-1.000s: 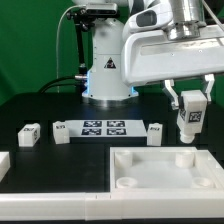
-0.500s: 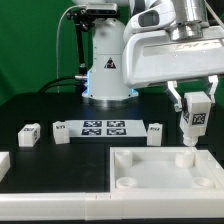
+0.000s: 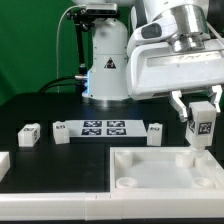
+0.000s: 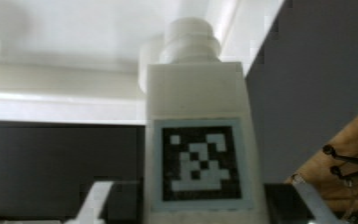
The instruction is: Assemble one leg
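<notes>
My gripper [image 3: 200, 108] is shut on a white leg [image 3: 201, 128] with a black-and-white tag on its face. It holds the leg upright above the far right corner of the big white square tray piece [image 3: 150, 180]. In the wrist view the leg [image 4: 194, 130] fills the middle, its round peg end pointing at the tray's surface [image 4: 87, 40], with the fingertips [image 4: 105, 205] on either side. Three more legs lie on the black table: one [image 3: 28, 134] at the exterior view's left, one [image 3: 60, 131] beside the marker board, one [image 3: 154, 133] at the board's other end.
The marker board [image 3: 105, 127] lies in the middle of the table before the arm's white base [image 3: 105, 70]. A white block [image 3: 3, 163] shows at the exterior view's left edge. The tray has round sockets at its corners, one at its near left [image 3: 128, 182].
My gripper has moved with the leg toward the exterior view's right and slightly down, closer over the tray's far right corner.
</notes>
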Motion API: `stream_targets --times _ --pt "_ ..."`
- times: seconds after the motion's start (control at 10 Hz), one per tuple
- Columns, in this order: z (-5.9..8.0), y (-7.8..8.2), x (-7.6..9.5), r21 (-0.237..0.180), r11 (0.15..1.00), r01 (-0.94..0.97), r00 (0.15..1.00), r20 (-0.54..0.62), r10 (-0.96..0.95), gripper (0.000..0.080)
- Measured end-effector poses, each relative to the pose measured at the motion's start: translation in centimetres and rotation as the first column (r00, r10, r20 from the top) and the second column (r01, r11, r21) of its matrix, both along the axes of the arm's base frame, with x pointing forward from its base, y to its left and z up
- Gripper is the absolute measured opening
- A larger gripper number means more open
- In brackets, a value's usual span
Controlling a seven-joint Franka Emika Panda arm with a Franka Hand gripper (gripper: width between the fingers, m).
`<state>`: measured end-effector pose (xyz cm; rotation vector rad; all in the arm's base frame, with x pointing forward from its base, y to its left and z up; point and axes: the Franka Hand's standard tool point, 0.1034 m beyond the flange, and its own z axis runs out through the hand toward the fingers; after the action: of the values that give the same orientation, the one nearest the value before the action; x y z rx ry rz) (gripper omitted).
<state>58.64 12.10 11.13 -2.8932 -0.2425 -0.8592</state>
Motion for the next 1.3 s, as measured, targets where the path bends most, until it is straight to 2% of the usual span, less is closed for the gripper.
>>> stream_targets --times 0.3,0.6,1.2,1.3 --pt "-0.7 0.1 1.0 0.000 1.000 -0.005 1.000 0.002 0.005 0.0293" --pt "-0.3 0.2 2.2 0.003 1.000 -0.005 1.000 0.020 0.005 0.0293" --pt "-0.7 -0.2 2.7 0.000 1.000 -0.003 1.000 0.020 0.003 0.0293" --pt "-0.8 -0.3 3.4 0.001 1.000 -0.002 1.000 0.020 0.002 0.0293"
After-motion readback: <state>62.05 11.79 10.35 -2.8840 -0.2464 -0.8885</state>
